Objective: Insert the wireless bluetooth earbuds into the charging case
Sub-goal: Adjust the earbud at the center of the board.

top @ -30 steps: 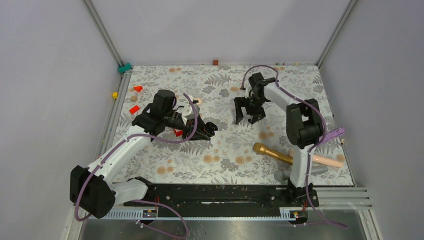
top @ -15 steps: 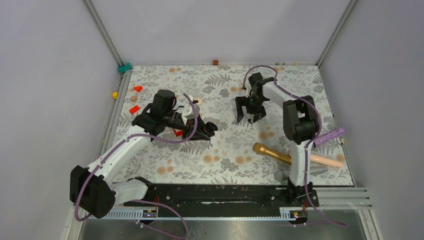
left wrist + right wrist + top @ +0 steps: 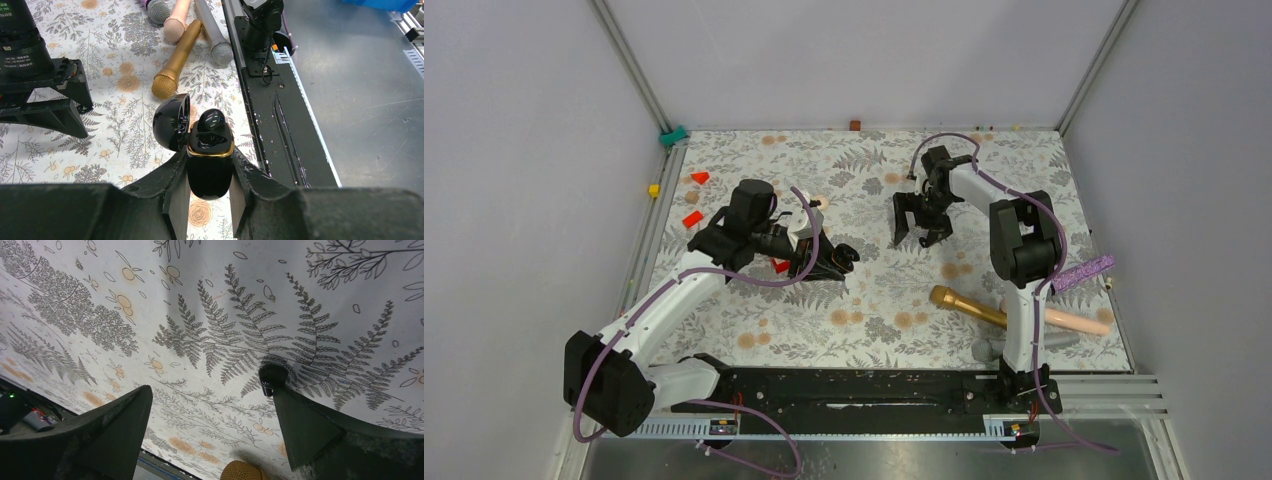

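Observation:
My left gripper (image 3: 210, 156) is shut on the black charging case (image 3: 210, 172), which has a gold rim. Its lid (image 3: 171, 122) is swung open to the left. One black earbud (image 3: 211, 120) sits in the top of the case. In the top view this gripper (image 3: 839, 258) hangs over the middle-left of the cloth. My right gripper (image 3: 211, 390) is open, low over the fern-print cloth. A second black earbud (image 3: 272, 377) lies on the cloth right at the tip of one finger (image 3: 300, 425), not between the jaws. The top view shows the right gripper (image 3: 919, 232) at the centre back.
A gold microphone (image 3: 969, 305), a pink one (image 3: 1079, 322), a grey one (image 3: 989, 350) and a purple glittery one (image 3: 1084, 272) lie at the near right. Orange-red triangular bits (image 3: 692, 218) lie at the left. The black rail (image 3: 844, 390) runs along the near edge.
The right arm's elbow has shifted slightly toward the back, and its gripper stays open at nearly the same spot. The left arm and the case have not moved.

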You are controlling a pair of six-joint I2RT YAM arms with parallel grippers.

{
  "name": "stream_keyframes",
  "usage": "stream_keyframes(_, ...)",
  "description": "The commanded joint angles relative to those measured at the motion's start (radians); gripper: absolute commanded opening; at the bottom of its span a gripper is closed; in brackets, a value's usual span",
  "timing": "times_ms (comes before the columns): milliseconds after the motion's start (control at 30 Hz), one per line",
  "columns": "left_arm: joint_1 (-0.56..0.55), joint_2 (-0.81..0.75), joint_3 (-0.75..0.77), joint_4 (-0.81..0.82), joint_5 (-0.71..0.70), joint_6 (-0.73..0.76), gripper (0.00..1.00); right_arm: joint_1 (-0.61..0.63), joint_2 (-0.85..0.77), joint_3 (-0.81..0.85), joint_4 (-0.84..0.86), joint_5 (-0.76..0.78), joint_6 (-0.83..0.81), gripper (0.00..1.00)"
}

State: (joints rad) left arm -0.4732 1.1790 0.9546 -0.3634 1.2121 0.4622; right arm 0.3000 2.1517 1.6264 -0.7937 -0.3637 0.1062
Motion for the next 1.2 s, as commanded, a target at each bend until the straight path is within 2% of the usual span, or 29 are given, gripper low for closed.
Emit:
stream_keyframes(0,-0.001,-0.005,0.007,0.046,0.003,0.006,0.00,0.003,0.005,-0.033,0.018,-0.054,0.044,0.99)
stream_keyframes(633,-0.004,0.005,0.009,0.044,-0.006,0.007,0.00,0.106,0.018,-0.013,0.087,0.004,0.071,1.00)
stream_keyframes(800,-0.004,0.002,0.007,0.045,-0.009,0.007,0.00,0.119,0.013,0.049,0.064,-0.007,0.000,1.00)
stream_keyframes(1000,-0.003,-0.006,0.003,0.045,-0.006,0.012,0.00,0.110,-0.115,0.051,0.008,0.024,-0.212,0.99)
stream_keyframes(1167,-0.005,0.004,0.006,0.046,-0.004,0.011,0.00,0.029,-0.139,0.045,0.007,0.005,-0.183,0.99)
